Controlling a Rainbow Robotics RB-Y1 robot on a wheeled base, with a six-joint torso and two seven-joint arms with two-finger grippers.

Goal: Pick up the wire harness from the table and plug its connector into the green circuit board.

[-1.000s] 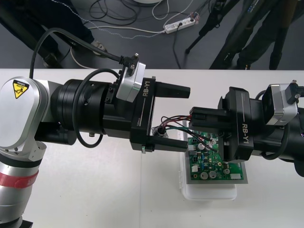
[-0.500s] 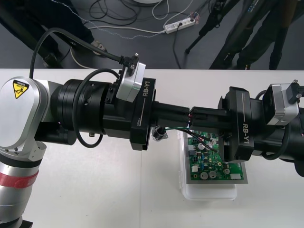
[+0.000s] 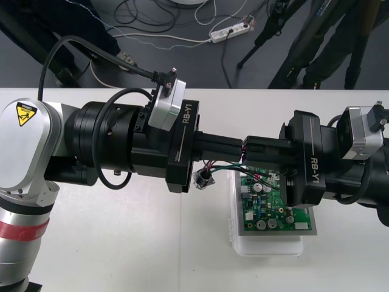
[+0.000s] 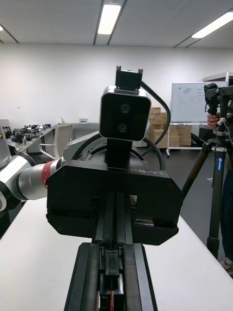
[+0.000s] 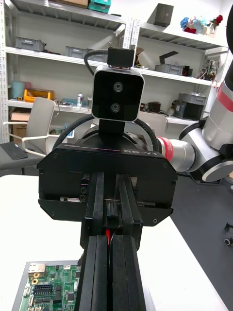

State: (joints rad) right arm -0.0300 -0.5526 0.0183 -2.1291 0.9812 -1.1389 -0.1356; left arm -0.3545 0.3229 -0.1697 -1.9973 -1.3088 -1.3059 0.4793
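Both grippers meet tip to tip above the green circuit board (image 3: 268, 204) on its white base (image 3: 267, 246). My left gripper (image 3: 238, 148) is shut on the wire harness (image 3: 226, 164); a red wire (image 5: 107, 236) shows between its fingers (image 5: 97, 272). My right gripper (image 3: 248, 148) is shut on the harness's black plug (image 5: 112, 214). Red, black and green wires sag under the fingertips, and the round metal socket (image 3: 202, 178) hangs free just left of the board. In the right wrist view, the right gripper's fingers (image 4: 133, 277) stand together and the left gripper (image 4: 116, 216) faces them.
The board (image 5: 48, 291) lies below and to the side of the left gripper's fingers. The left arm's silver link with a red ring (image 3: 24, 225) rises at the table's front left. Bare table (image 3: 121, 243) lies in front of the arms.
My left gripper's fingers went from wide open to shut around the harness wires. The socket swung a little down and to the left. The right gripper kept still.
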